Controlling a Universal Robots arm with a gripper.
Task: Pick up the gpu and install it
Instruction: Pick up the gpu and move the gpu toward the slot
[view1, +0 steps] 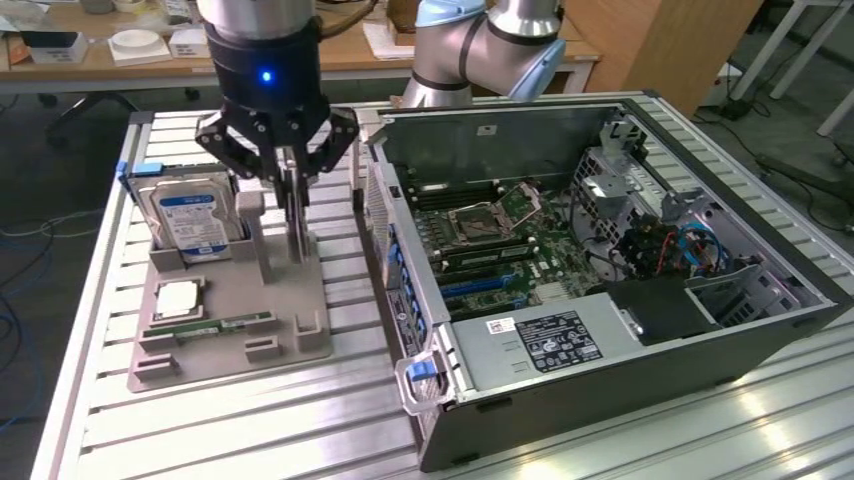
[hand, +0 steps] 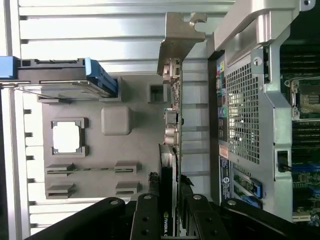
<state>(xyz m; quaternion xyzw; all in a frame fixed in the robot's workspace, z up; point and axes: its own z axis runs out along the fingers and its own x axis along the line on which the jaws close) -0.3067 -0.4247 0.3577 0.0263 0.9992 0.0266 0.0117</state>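
The dark links of the end effector (hand: 169, 212) are seen closest. They are clenched on the graphics card (hand: 175, 110), which passes edge-on between them, with its pale metal bracket at the end away from the grip. In the exterior view the arm (view1: 260, 40) is held upright and pointed straight down over the grey tray (view1: 287, 345). A blue light is lit on the wrist, and the links are spread above the narrow fingers. The card is gripped from both sides and stands on edge at the side of the tray nearest the computer case (view1: 601, 380). Whether its lower edge is seated in the tray's slot or raised off it cannot be told.

One arm and one end effector are counted. One graphics card is seen. One hard drive (view1: 191, 220) with a blue-and-white label stands upright at the tray's back corner, on the side away from the case. One square processor (view1: 180, 297) lies flat in a recess of the tray in front of the drive. One thin memory stick (view1: 214, 326) lies in a slot of the tray in front of the processor. One open computer case rests just beside the tray, on the exterior view's right. Tray and case are both carried by one ribbed metal tabletop (view1: 267, 420).
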